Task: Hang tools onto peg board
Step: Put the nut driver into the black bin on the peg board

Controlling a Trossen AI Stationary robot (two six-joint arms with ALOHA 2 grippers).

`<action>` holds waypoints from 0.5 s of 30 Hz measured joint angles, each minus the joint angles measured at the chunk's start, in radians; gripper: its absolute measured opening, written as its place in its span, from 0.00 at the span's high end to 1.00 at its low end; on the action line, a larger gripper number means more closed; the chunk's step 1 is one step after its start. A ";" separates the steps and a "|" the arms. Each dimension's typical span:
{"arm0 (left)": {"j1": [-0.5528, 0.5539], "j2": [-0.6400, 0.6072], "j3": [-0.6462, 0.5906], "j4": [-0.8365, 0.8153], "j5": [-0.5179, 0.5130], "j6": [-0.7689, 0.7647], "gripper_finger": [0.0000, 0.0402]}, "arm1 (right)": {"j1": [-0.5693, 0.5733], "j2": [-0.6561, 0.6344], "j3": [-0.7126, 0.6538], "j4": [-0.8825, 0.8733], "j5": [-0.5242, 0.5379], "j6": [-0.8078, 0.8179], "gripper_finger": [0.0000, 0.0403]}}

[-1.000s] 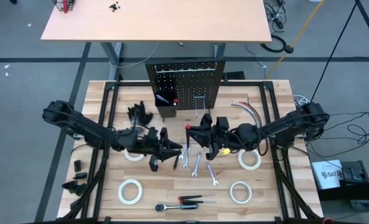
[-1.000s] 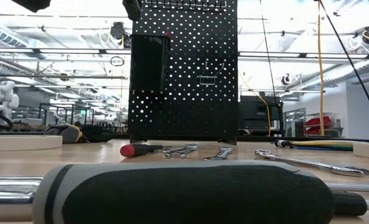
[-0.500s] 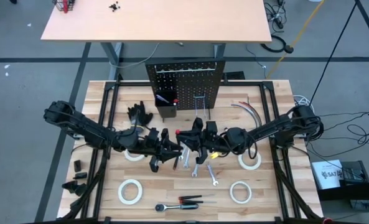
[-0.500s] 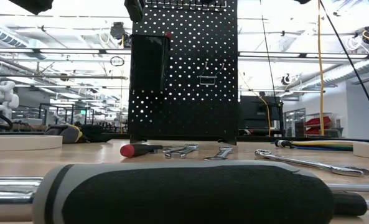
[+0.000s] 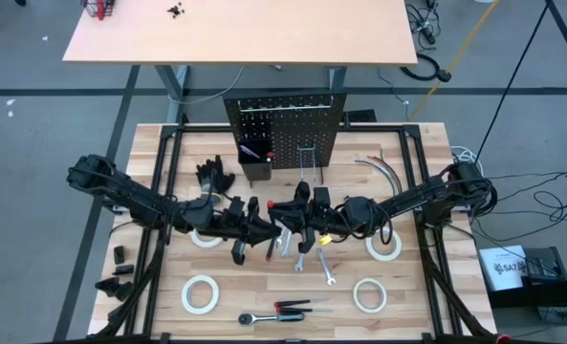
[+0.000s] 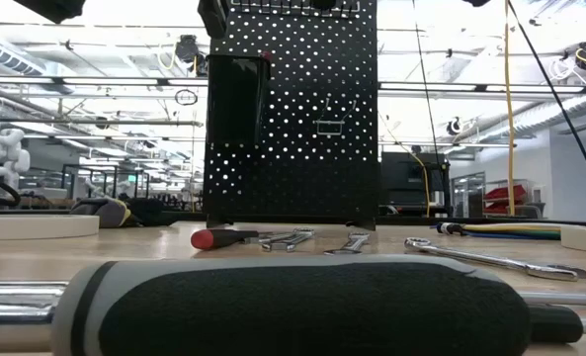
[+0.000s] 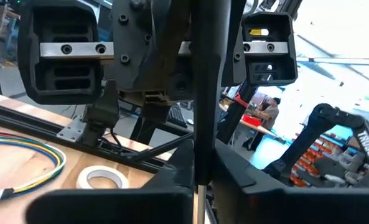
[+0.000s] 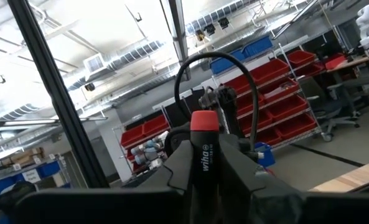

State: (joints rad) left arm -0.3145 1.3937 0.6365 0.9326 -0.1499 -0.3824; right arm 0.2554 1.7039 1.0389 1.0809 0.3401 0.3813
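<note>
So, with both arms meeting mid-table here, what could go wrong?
1. The right gripper clamps the Wiha screwdriver by its handle, while the left gripper appears shut on its thin shaft. If either arm pulls before the other lets go, the tool could twist or slip.
2. The wrenches lie just beside the handover spot, so a dropped screwdriver could land among them and scatter them.

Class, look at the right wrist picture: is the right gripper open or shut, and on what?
Shut. The right gripper has its dark fingers pressed against both sides of the red-handled screwdriver, whose red cap sticks out past them.
</note>
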 joint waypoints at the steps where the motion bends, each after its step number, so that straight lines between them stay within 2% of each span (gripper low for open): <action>1: 0.000 0.000 0.000 -0.004 -0.006 0.000 0.96 | 0.000 0.000 0.000 -0.002 0.000 0.000 0.88; 4: 0.000 0.000 0.000 -0.012 -0.011 0.000 0.95 | 0.000 0.000 0.000 -0.006 -0.010 -0.003 0.88; 7: -0.001 -0.002 0.001 -0.042 -0.006 -0.001 0.96 | -0.004 -0.007 0.000 -0.047 -0.071 0.020 0.85; 12: 0.000 -0.001 0.001 -0.134 0.031 -0.056 0.96 | -0.022 -0.031 0.000 -0.222 -0.157 0.135 0.76; 15: 0.001 -0.001 0.001 -0.198 0.062 -0.094 0.96 | -0.027 -0.032 0.000 -0.303 -0.224 0.142 0.70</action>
State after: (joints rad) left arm -0.3138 1.3926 0.6376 0.7343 -0.0877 -0.4761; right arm 0.2283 1.6714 1.0389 0.7780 0.1166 0.5236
